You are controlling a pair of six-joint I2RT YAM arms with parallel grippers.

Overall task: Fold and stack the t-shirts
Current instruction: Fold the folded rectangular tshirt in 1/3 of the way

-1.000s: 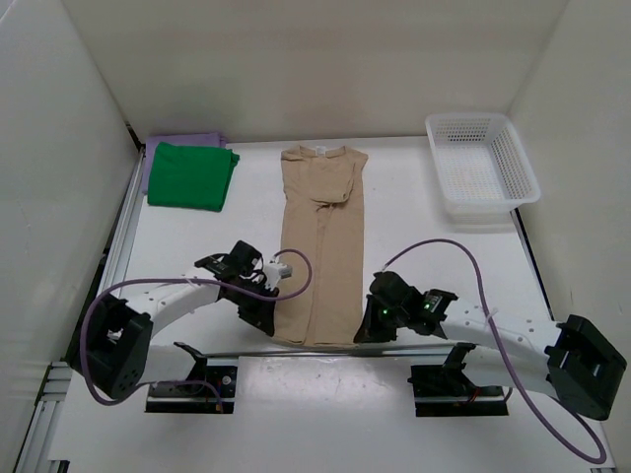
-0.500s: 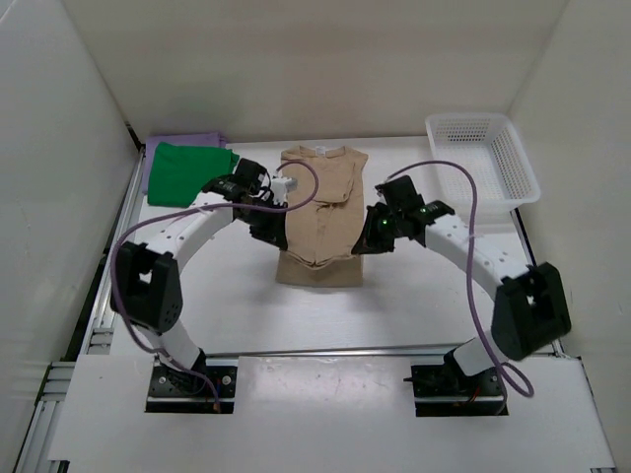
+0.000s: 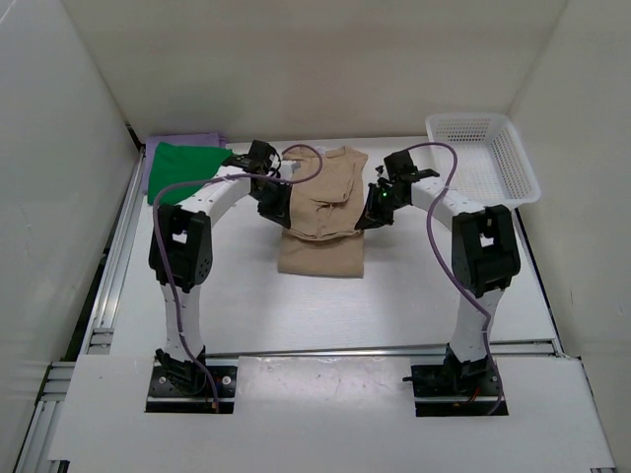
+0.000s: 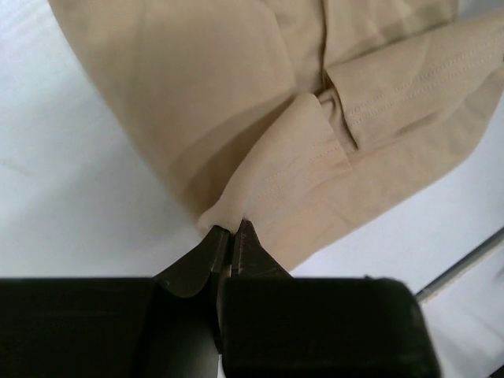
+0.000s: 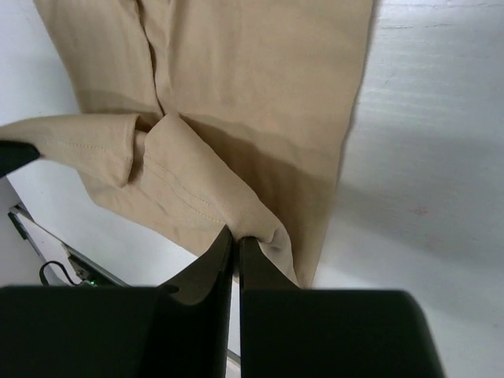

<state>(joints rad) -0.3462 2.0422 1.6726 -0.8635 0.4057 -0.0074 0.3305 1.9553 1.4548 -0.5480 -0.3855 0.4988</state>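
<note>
From above, the tan beige soft cloth short-sleeved t-shirt (image 3: 320,236) lies lengthwise at the middle of the white counter (image 3: 325,305), its near part doubled back over the rest. The left gripper (image 3: 277,204) is at its left edge and the right gripper (image 3: 373,212) at its right edge. In the far left corner the bright green cloth t-shirt (image 3: 182,172), folded, lies on the lavender purple cloth t-shirt (image 3: 187,140). A white plastic mesh basket (image 3: 483,158) stands far right. The left wrist view shows the left gripper (image 4: 231,236) pinched together on a stitched corner of the tan cloth. In the right wrist view, the right gripper (image 5: 234,236) is likewise clamped on the opposite corner, with a layer of shirt lying beneath.
</note>
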